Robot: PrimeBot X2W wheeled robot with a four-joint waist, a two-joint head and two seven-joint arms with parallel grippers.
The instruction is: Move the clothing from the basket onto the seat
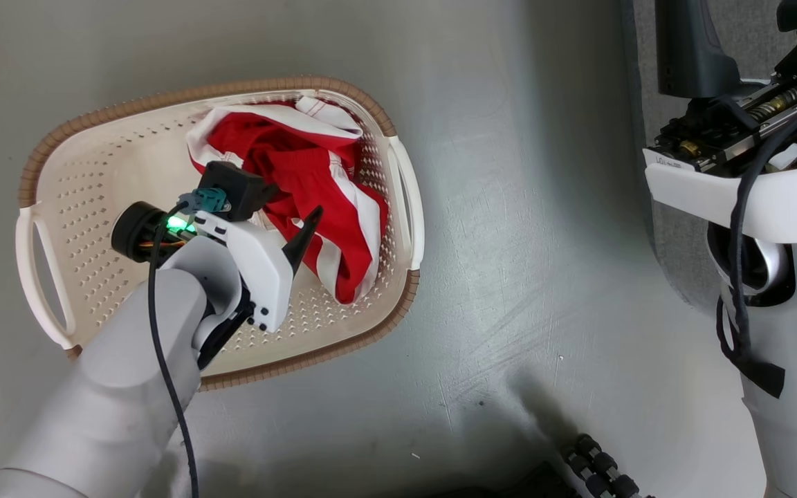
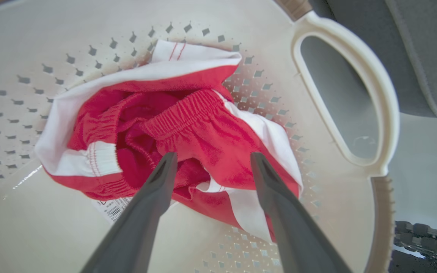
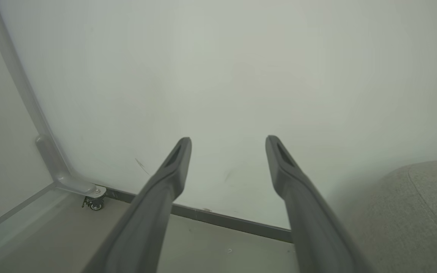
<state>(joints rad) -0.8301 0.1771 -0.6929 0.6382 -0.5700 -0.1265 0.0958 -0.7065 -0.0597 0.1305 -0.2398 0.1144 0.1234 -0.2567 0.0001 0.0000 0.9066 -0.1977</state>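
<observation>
While the grey seat (image 3: 415,216) fills the lower right corner of your right wrist view, the cream basket (image 1: 94,207) stands on the floor (image 1: 509,207), and the red-and-white clothing (image 1: 301,173) lies bunched in the basket's right half. Your left gripper (image 2: 212,159) hangs over that heap, fingers spread wide with nothing clasped; the tips may brush the cloth, but you can't tell from here. Your right gripper (image 3: 228,142) faces a pale wall (image 3: 241,76), equally wide and empty.

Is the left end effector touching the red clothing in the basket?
Cannot tell. In the left wrist view the open left end effector lies over the clothing, but whether it presses it or hovers above is unclear.
</observation>
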